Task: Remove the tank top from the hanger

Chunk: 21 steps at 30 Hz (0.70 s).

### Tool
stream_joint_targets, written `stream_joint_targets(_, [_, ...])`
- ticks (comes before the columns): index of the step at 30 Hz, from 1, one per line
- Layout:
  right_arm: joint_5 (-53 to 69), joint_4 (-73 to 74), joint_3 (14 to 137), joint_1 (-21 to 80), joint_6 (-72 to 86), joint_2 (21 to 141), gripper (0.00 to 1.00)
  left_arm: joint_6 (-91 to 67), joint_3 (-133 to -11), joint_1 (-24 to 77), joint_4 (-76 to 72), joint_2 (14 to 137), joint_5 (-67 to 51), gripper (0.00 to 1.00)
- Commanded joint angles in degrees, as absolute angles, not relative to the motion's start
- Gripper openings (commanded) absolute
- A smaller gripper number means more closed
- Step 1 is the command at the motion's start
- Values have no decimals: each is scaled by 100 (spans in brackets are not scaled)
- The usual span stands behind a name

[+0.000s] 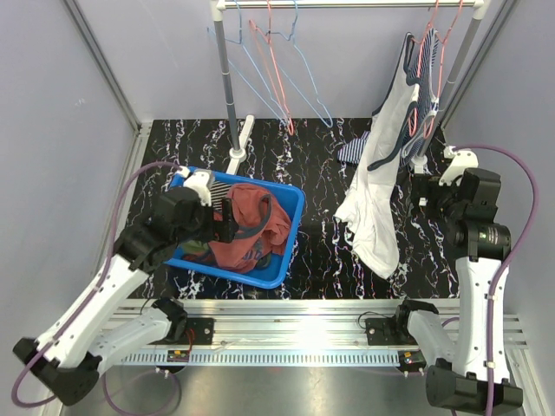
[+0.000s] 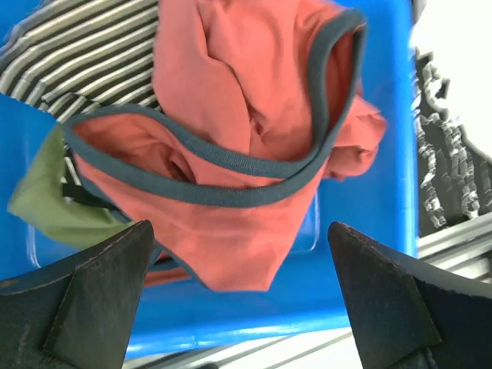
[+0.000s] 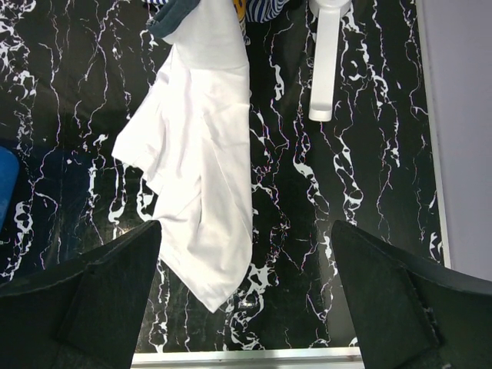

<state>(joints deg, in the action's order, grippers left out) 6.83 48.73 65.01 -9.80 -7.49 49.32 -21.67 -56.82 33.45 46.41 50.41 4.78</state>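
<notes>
A white tank top [image 1: 377, 186] with dark trim hangs from a hanger [image 1: 427, 48] at the right end of the rack, and its lower part drapes onto the black marble table. In the right wrist view the white tank top [image 3: 201, 177] lies to the left of centre. My right gripper [image 1: 426, 189] is open just right of the garment and apart from it, with nothing between its fingers [image 3: 246, 300]. My left gripper [image 1: 227, 219] is open and empty over the blue basket [image 1: 296, 227], above an orange tank top [image 2: 254, 115] with teal trim.
The basket [image 2: 388, 154] also holds striped and green clothes. Empty wire hangers [image 1: 286, 52] hang mid-rack. A striped garment [image 1: 427, 108] hangs behind the white top. The rack's left pole [image 1: 230, 87] and white right foot [image 3: 326, 65] stand on the table.
</notes>
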Motion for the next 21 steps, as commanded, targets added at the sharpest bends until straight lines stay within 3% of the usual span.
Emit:
stream_joint_targets(1, [571, 4737, 6662, -1002, -773, 4703, 100, -2241, -5959, 3331, 4238, 4159, 641, 99])
stream_joint_targets(10, [-711, 4597, 6759, -1002, -114, 4658, 100, -2127, -5845, 3331, 3673, 2857, 2397, 99])
stream_joint_targets(21, [-475, 4395, 6505, -1002, -122, 4456, 100, -2004, -5722, 3331, 3841, 2672, 2654, 99])
